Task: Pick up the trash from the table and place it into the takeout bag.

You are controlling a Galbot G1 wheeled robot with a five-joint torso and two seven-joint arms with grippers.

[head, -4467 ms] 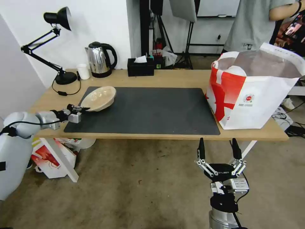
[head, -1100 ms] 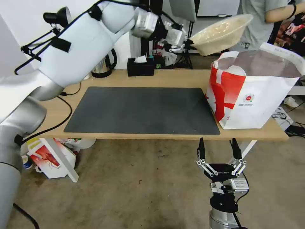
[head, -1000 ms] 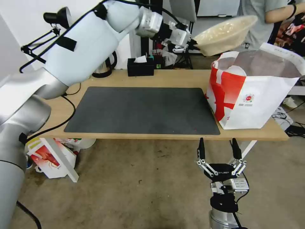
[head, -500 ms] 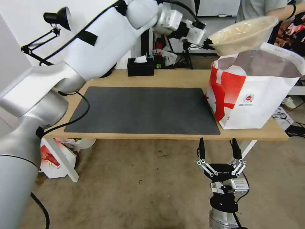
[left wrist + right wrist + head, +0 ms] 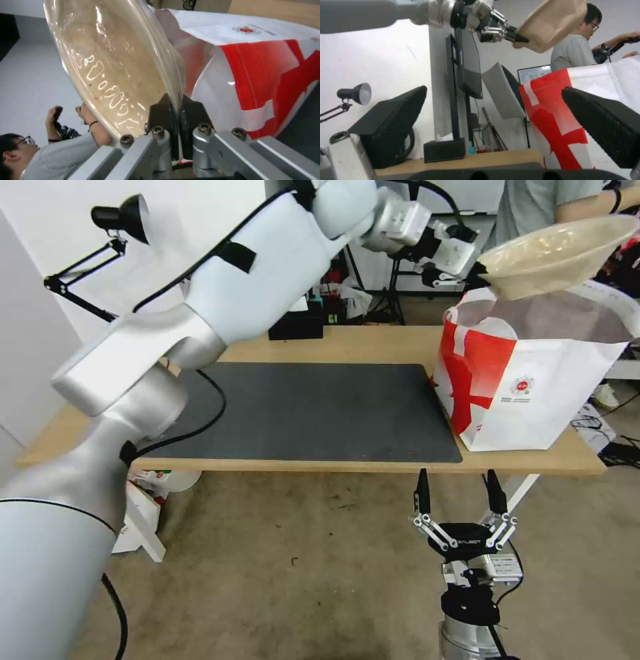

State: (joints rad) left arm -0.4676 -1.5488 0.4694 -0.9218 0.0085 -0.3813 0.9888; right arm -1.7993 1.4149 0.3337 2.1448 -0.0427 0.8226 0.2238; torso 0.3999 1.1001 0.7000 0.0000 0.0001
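Left arm: stretched high from the robot's left across the table (image 5: 373,343), reaching toward the far right, wrist higher than the top of the takeout bag (image 5: 533,380).
Left gripper (image 5: 477,275): jaws pressed together on the near rim of the tan pulp bowl (image 5: 557,253); the left wrist view shows the two dark fingers (image 5: 160,115) pinching the thin rim edge between them.
Right arm: parked low in front of the table's front edge, below the tabletop.
Right gripper (image 5: 459,493): pointing up, jaws spread wide with nothing between them.
Bowl position: held in the air above the bag's open mouth, clear of the table, tilted so its far rim sits higher.
Bowl look: shallow, pale tan, with a glossy clear lining that catches the light; no food inside.
Bag: standing upright on the right end of the table, just beside the dark grey mat (image 5: 300,413); white with broad red bands, small round logo, top open.
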